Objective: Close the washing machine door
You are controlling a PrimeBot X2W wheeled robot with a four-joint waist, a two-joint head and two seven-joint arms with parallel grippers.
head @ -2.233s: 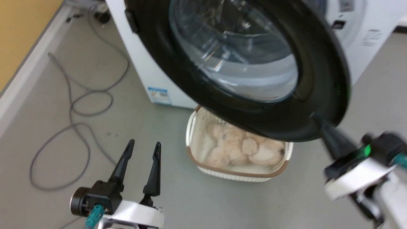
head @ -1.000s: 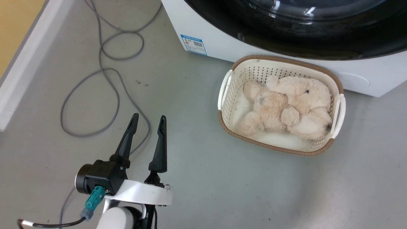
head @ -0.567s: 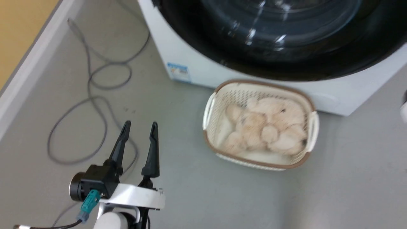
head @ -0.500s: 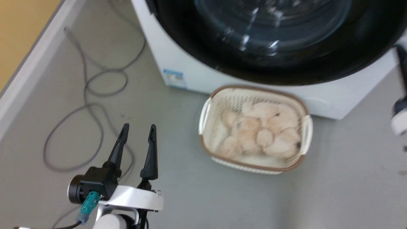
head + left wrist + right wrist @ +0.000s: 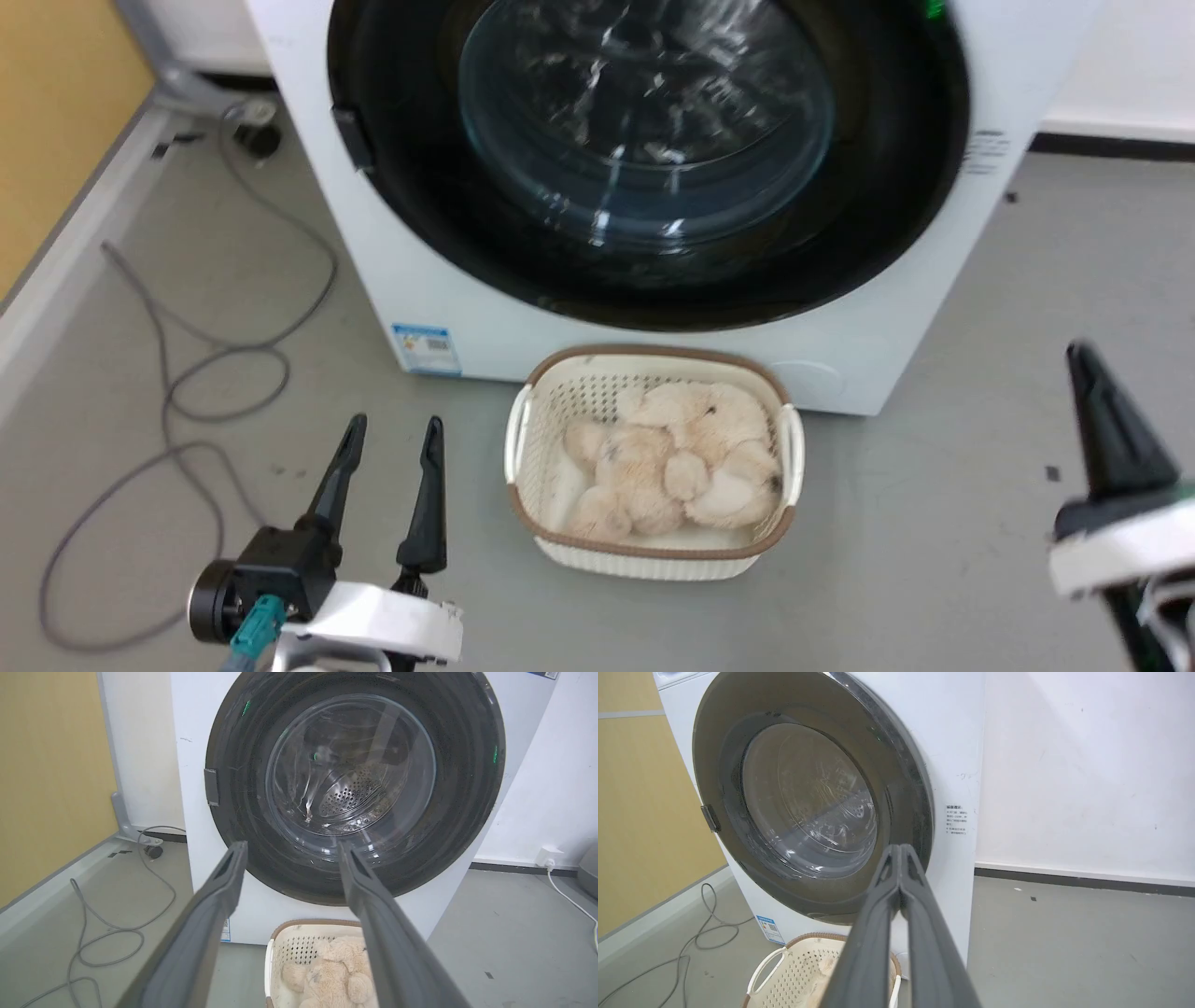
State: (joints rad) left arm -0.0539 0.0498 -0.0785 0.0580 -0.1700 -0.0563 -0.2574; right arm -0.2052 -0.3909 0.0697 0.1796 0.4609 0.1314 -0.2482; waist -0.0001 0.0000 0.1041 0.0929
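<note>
Two claws hung short of the washing machine, whose washing machine door lay flat against the white front, apparently seated. Left claw: fingers parted, holding nothing, low beside the basket. Right claw: fingers pressed together, empty, pointing up toward the door's free edge, opposite the hinge. The door stood ahead of and above both; the right arm was judged nearer for any final press on the rim.
</note>
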